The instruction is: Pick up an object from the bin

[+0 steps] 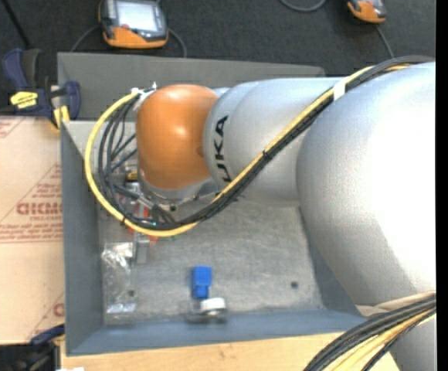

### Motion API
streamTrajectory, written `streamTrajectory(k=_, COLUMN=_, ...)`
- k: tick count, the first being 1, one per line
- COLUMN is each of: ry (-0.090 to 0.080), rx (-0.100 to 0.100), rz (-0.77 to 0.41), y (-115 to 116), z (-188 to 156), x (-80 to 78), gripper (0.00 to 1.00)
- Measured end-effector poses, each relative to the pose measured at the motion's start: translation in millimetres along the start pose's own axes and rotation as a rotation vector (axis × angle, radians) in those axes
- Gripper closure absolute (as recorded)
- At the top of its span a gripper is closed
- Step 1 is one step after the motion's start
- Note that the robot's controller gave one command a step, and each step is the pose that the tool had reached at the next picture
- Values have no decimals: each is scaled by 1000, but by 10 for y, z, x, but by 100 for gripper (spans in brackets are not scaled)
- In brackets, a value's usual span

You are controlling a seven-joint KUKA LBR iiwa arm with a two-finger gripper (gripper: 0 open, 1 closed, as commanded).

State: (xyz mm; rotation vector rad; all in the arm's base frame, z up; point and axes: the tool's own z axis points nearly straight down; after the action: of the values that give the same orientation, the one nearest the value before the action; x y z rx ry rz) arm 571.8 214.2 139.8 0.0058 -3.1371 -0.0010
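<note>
- Plastic wrapping (118, 256), clear and crumpled, lies just beside the claw (141, 248), on the side of it toward the bin's left wall as the camera looks. I cannot tell whether the two are touching. Nothing else lies so near the claw, so I judge this the likeliest thing to be picked.
- The wrapping looks thin and see-through, creased into small folds that catch white glints, with the grey floor showing through it.
- A second clear piece (120, 306) lies farther from the claw in the bin's near-left corner. I cannot tell whether it is joined to the first.
- The claw sits low by the bin floor, mostly hidden under the orange wrist cover (174, 134) and a loop of yellow and black cables (93, 168). Only a small grey part of it shows. I cannot tell whether it is released or clenched, and I see nothing gripped in it.
- Progress, as I judge it: the arm is down in the bin, but nothing is lifted. The grasp and the lift are both left to do.
- A small blue block (201, 280) lies apart from the claw, on its other side and nearer the near wall. A white and grey round piece (211, 306) lies just on the near side of the block.
- The grey metal bin (81, 284) surrounds all of this.
</note>
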Motion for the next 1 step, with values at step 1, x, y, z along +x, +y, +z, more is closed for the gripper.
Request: streamTrajectory(k=1, ry=-14, rx=-2, rz=-1, y=-285, z=688, x=-691, gripper=0)
